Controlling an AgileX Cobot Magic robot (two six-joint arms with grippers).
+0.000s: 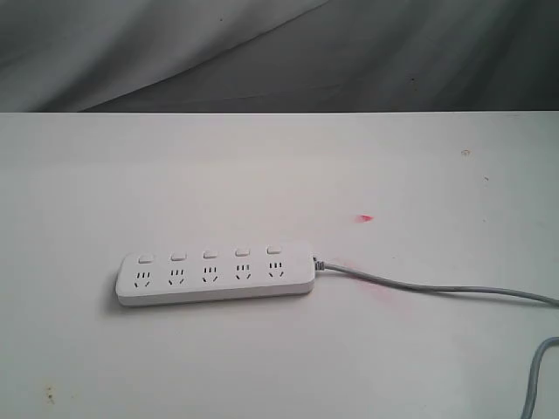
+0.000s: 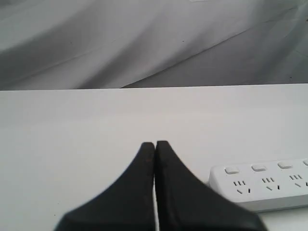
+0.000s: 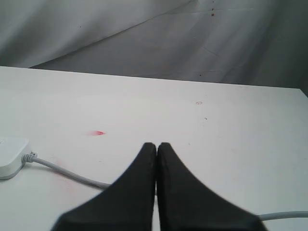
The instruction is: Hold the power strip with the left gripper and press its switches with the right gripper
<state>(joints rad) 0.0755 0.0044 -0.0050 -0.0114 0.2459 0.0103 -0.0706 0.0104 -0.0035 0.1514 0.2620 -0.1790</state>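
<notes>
Task not begun: power strip (image 1: 217,278) lies free on the white surface (image 1: 262,175), switches (image 1: 210,255) apparently unpressed; left claw (image 2: 155,143) and right claw (image 3: 157,144) both pressed together, empty, clear of it

Your left claw (image 2: 155,145): fingers pressed together, gripping nothing. Your right claw (image 3: 157,145): same, fingers tip to tip, empty.

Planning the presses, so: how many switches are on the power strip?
5. The switches form one row along the far edge of the power strip, one above each socket group: leftmost in the exterior view, next, middle, fourth, last nearest the cord. None appears hidden.
</notes>
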